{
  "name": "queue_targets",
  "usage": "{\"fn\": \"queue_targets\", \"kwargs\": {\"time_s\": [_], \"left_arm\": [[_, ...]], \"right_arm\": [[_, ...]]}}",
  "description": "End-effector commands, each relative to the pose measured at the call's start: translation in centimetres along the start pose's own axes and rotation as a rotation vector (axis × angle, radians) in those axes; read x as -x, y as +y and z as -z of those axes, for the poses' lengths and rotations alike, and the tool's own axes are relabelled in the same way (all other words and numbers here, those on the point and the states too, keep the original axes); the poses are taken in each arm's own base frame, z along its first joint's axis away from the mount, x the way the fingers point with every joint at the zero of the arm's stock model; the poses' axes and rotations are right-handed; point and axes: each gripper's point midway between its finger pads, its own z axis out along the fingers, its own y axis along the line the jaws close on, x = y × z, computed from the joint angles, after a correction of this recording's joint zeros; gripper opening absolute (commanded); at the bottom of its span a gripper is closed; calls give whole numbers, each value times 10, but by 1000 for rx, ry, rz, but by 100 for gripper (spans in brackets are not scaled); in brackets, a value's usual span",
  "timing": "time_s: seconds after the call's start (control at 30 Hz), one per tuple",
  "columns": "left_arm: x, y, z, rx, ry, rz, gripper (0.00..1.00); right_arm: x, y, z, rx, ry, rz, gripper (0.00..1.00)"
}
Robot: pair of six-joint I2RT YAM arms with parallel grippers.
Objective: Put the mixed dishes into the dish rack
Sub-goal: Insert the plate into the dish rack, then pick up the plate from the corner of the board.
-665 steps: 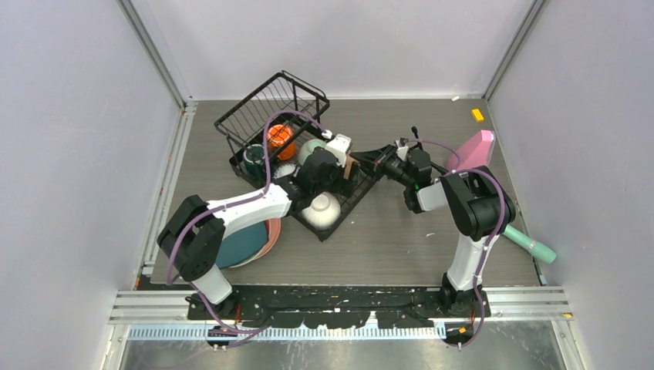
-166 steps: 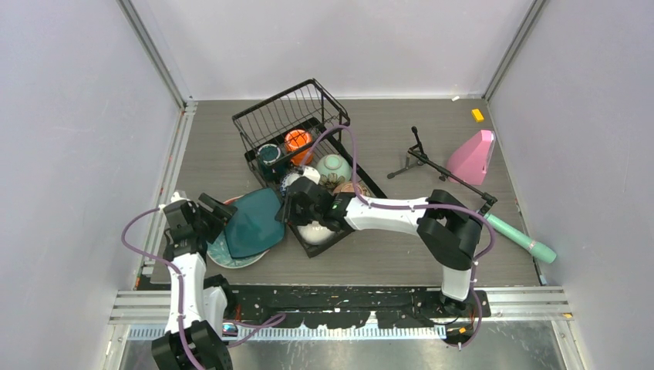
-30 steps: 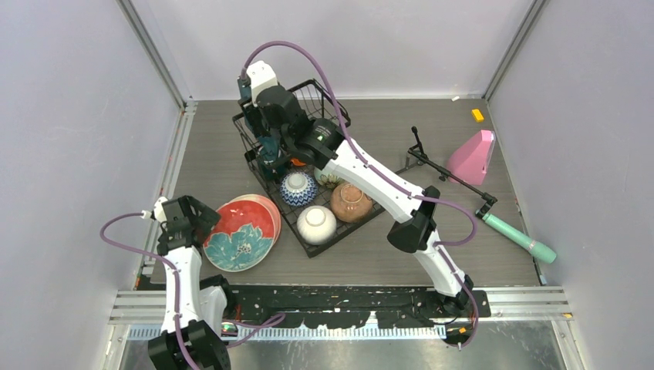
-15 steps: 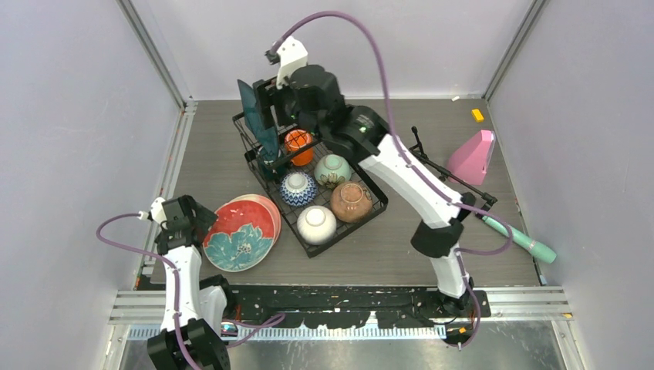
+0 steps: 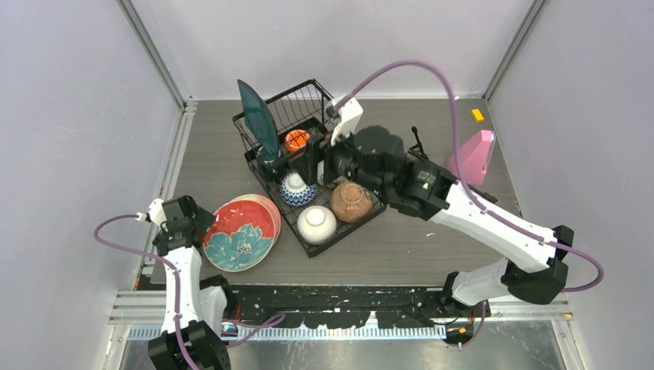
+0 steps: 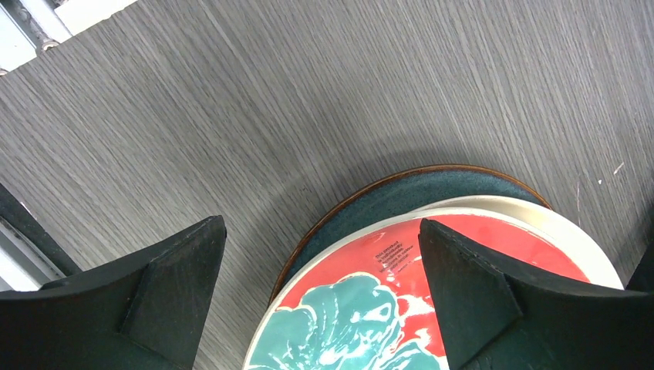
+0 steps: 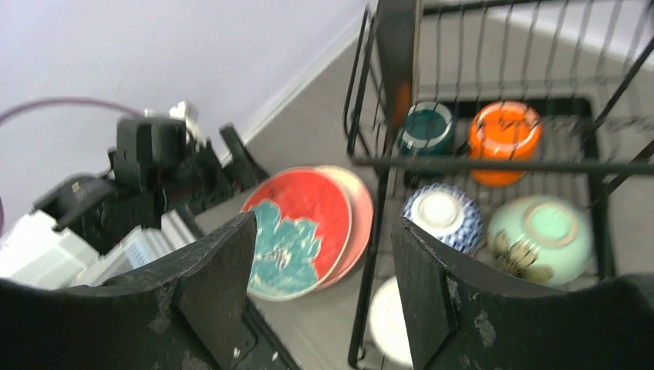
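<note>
The black dish rack [image 5: 337, 233] holds an orange mug [image 5: 295, 139], a blue-patterned bowl [image 5: 298, 189], a white bowl [image 5: 317, 223] and a tan bowl [image 5: 351, 200]. A dark teal plate [image 5: 258, 119] stands upright at its left rear. My right gripper [image 5: 312, 162] hovers open and empty over the rack's middle. Its wrist view shows the dark green mug [image 7: 424, 127] and mint bowl [image 7: 544, 235]. A reddish flowered plate [image 5: 241, 231] lies on a pink plate [image 5: 271, 212] left of the rack. My left gripper [image 6: 324, 254] is open, just above the reddish plate's [image 6: 478, 254] rim.
A pink wedge [image 5: 472, 158], a black tripod [image 5: 420, 154] and a mint cylinder [image 5: 524, 240] lie at the right. A small orange block [image 5: 478, 116] sits at the back right. Under the reddish plate a dark teal plate edge [image 6: 432, 189] shows. Walls close three sides.
My right gripper let go of the dark teal plate, which now stands upright in the rack, and drew back to the right and up. The left arm moved to the left.
</note>
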Motion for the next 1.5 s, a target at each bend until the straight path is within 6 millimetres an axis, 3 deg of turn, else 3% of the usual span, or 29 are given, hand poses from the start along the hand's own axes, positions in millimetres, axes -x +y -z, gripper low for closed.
{"fn": "queue_targets", "kwargs": {"time_s": [0.0, 0.03, 0.07, 0.27, 0.47, 0.63, 0.9, 1.23, 1.47], "left_arm": [[10, -5, 1, -13, -41, 24, 100], [9, -5, 0, -14, -41, 24, 100], [9, -5, 0, -17, -41, 24, 100], [2, -9, -2, -48, -19, 25, 100], [-3, -10, -2, -62, -12, 38, 100], [-9, -22, 3, -138, 27, 33, 100], [-16, -18, -1, -135, 21, 61, 100], [1, 1, -3, -19, -64, 77, 100], [-10, -4, -10, -49, -32, 100, 100]], "right_arm": [[-58, 21, -6, 85, 69, -127, 69], [-59, 25, -4, 102, 57, -156, 69], [-81, 28, -5, 112, 92, -173, 69], [-159, 40, -21, 122, 227, -262, 65], [-209, 50, -51, 113, 309, -284, 62], [-227, 47, -78, 59, 283, -352, 59], [-269, 41, -116, -36, 313, -427, 57], [-293, 31, -137, -91, 326, -422, 54], [-313, 25, -147, -121, 342, -452, 50]]}}
